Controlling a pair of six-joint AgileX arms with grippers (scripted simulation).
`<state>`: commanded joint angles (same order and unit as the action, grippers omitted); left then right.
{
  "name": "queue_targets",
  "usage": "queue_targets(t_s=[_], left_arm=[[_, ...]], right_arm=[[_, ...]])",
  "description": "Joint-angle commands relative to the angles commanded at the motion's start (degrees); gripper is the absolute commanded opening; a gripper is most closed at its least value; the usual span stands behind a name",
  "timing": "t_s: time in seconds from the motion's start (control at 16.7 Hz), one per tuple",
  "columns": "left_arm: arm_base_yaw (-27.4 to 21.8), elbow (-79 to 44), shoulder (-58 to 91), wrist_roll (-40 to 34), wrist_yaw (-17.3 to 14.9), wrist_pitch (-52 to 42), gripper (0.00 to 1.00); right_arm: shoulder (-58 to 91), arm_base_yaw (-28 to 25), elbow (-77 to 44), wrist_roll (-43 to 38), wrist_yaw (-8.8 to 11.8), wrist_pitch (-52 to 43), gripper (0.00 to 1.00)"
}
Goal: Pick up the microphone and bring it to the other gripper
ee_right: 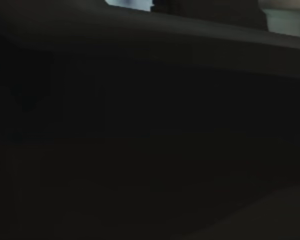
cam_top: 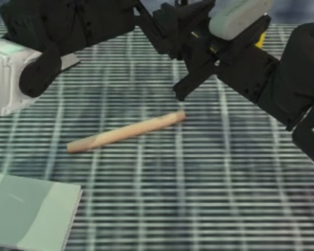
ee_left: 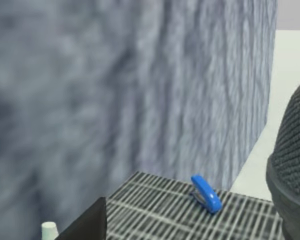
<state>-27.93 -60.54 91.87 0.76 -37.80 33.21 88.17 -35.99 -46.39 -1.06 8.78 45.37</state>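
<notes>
The microphone hangs above the table between the two arms. Its grey mesh head (ee_left: 294, 160) looms close at the edge of the left wrist view. In the top view its slim black handle (cam_top: 191, 83) juts from the right gripper (cam_top: 201, 49), which is shut on it. My left gripper (cam_top: 154, 29), on the arm with the white boxy segment (cam_top: 5, 73), sits right beside it at the table's far middle. One dark finger (ee_left: 87, 222) of the left gripper stands well apart from the head, so its jaws are open. The right wrist view is dark.
A long tan wooden rod (cam_top: 126, 132) lies slantwise mid-table. A pale green pad (cam_top: 31, 214) covers the near left corner. A yellow bell (cam_top: 261, 38) peeks from behind the right arm. A blue stapler (ee_left: 206, 193) and a small white cup (ee_left: 49, 231) sit near the far edge.
</notes>
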Motion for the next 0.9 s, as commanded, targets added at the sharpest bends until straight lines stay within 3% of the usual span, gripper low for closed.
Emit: queue_targets(t_s=[0.12, 0.9], left_arm=[[0.00, 0.00, 0.00, 0.00, 0.00, 0.00, 1.00], [0.00, 0.00, 0.00, 0.00, 0.00, 0.00, 0.02]], right_arm=[[0.00, 0.00, 0.00, 0.00, 0.00, 0.00, 0.00], [0.00, 0.00, 0.00, 0.00, 0.00, 0.00, 0.00]])
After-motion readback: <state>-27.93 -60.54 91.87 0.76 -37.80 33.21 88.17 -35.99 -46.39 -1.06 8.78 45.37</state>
